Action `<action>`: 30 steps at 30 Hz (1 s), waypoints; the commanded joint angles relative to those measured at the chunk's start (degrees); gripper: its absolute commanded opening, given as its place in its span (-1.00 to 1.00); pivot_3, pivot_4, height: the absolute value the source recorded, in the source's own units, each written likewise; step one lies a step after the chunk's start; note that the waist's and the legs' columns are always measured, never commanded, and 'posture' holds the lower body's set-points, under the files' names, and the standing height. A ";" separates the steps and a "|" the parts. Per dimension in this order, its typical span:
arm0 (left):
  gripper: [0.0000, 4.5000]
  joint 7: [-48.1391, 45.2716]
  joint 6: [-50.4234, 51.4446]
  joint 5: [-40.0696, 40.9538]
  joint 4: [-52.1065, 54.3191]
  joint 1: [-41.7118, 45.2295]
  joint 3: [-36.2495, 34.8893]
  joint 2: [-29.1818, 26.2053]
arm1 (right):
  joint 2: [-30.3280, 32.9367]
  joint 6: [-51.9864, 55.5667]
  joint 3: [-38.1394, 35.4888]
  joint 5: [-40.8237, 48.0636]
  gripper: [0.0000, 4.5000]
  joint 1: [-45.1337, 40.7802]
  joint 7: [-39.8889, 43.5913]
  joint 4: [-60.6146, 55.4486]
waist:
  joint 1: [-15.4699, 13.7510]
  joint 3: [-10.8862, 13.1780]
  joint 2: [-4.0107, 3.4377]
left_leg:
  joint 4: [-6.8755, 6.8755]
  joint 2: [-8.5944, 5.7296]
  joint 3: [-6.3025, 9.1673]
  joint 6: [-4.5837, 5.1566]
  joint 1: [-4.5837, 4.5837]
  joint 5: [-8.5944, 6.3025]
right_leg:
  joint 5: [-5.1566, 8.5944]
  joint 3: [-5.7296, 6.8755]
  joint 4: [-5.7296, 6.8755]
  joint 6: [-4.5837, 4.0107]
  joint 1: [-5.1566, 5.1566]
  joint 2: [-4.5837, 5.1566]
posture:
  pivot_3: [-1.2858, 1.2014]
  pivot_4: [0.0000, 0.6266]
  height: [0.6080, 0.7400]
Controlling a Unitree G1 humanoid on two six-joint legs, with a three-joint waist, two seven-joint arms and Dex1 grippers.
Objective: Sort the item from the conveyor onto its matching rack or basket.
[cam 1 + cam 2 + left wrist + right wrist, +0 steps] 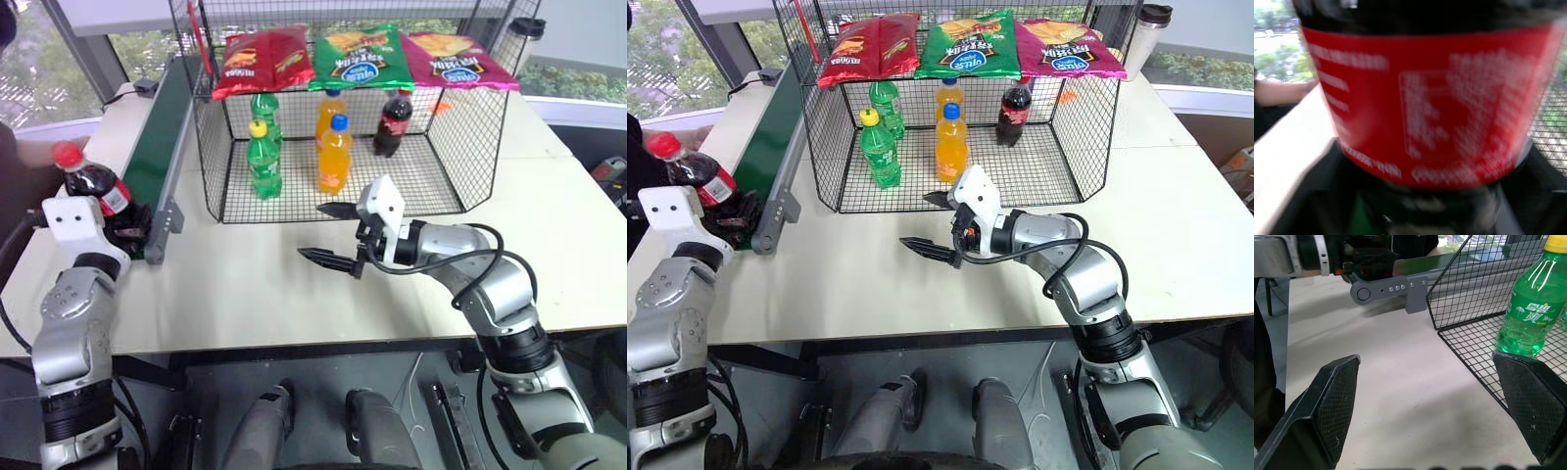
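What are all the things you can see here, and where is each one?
Small plastic cola bottles: two, dark with red caps; one in the left gripper at the conveyor's near end, one in the cage.
Green soda bottles: two, in cage.
Orange soda bottles: two, in cage.
Snack bags: three, red, green, pink, on cage top.
Black wire-mesh cage: one, on table.
Dark green conveyor belt: one, table's left.
Left gripper: shut on bottle.
Right gripper: open, empty.

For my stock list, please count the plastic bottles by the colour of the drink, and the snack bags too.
Green soda plastic bottles: 2
Orange soda plastic bottles: 2
Dark brown cola plastic bottles: 2, one in the left hand
Snack bags: 3
Total: 9
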State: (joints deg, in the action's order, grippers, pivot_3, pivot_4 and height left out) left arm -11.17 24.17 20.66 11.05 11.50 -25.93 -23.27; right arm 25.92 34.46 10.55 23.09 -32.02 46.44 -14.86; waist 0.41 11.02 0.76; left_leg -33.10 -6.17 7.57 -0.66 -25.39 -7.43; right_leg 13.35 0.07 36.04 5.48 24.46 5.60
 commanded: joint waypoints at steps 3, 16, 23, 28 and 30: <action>0.28 -3.82 2.02 6.42 6.47 2.16 0.25 -1.46 | 0.60 -0.99 -1.59 0.10 1.00 -0.16 0.11 -1.21 | 0.12 0.01 0.03 | 0.00 0.00 0.00 0.00 -0.01 0.00 | 0.00 0.00 -0.02 0.00 0.00 0.00 | 0.03 -0.52 0.97; 0.28 -23.28 -1.29 1.39 -0.83 13.20 23.42 -5.56 | -1.39 4.55 -8.34 6.36 1.00 -5.57 -3.37 -1.31 | 0.42 0.03 0.05 | 0.03 -0.03 -0.07 0.01 -0.03 0.00 | 0.00 -0.02 -0.06 0.00 0.03 -0.02 | 0.03 -0.52 0.97; 0.28 -31.72 -11.59 -4.09 -11.16 18.27 33.29 -0.35 | -1.41 6.64 -9.90 8.08 1.00 -6.87 -5.62 -2.48 | 0.23 0.04 0.03 | 0.10 -0.02 -0.05 0.02 -0.09 0.01 | -0.01 -0.01 -0.07 -0.01 0.11 -0.01 | 0.03 -0.52 0.97; 0.28 -34.31 -15.04 -5.93 -14.81 20.38 35.78 2.75 | -1.01 7.23 -9.56 8.14 1.00 -6.75 -6.49 -3.35 | 0.31 0.04 0.03 | 0.09 -0.03 -0.05 0.03 -0.08 0.02 | -0.01 -0.01 -0.06 0.01 0.10 0.01 | 0.03 -0.52 0.97; 0.28 -35.04 -15.61 -6.34 -15.18 20.67 36.53 3.79 | -0.90 7.37 -9.43 8.07 1.00 -6.63 -6.76 -3.57 | 0.30 0.04 0.03 | 0.09 -0.02 -0.05 0.06 -0.08 0.04 | -0.01 -0.01 -0.06 0.01 0.10 0.00 | 0.03 -0.52 0.97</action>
State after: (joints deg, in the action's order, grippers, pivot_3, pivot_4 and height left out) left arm -45.47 10.86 14.21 -5.61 30.15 10.61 -19.92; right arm 24.75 42.09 1.79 30.50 -38.16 39.95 -15.77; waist 0.71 11.06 0.79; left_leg -33.01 -6.19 7.53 -0.57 -25.47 -7.37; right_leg 13.33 0.06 35.98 5.50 24.56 5.60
